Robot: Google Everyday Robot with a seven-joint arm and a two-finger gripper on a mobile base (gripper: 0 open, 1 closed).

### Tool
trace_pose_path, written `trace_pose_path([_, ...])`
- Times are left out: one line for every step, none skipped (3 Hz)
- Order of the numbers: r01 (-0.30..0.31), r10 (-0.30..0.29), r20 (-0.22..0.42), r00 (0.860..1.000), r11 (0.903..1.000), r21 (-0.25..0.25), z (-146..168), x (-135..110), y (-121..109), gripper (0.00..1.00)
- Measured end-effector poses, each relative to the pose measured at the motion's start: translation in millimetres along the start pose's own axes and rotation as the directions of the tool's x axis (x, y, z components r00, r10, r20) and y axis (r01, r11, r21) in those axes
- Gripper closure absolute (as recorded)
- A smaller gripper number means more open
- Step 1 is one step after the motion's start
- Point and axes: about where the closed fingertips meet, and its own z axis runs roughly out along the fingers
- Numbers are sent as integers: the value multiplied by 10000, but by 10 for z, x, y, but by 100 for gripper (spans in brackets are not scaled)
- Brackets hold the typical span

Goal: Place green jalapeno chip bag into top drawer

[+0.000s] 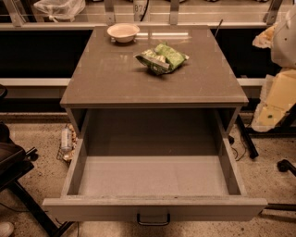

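Note:
The green jalapeno chip bag (162,57) lies crinkled on the grey cabinet top, right of centre towards the back. The top drawer (155,208) is pulled fully open below it; its inside is bare and its dark handle faces the front. My gripper (267,115) hangs with the cream and white arm at the right edge of the view. It is beside the cabinet, well apart from the bag and the drawer, and holds nothing that shows.
A shallow white bowl (123,32) sits at the back left of the cabinet top (115,78). A dark chair (11,162) stands at the left. Small clutter (67,141) lies on the floor left of the drawer. A counter with a plastic bag (58,8) runs behind.

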Motion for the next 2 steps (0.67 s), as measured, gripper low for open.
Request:
trace_pose_path([846, -893, 524, 9946, 9926, 871, 136, -197, -336, 0])
trace_pose_path([1765, -2007, 1112, 9733, 9646, 1960, 381, -595, -972, 0])
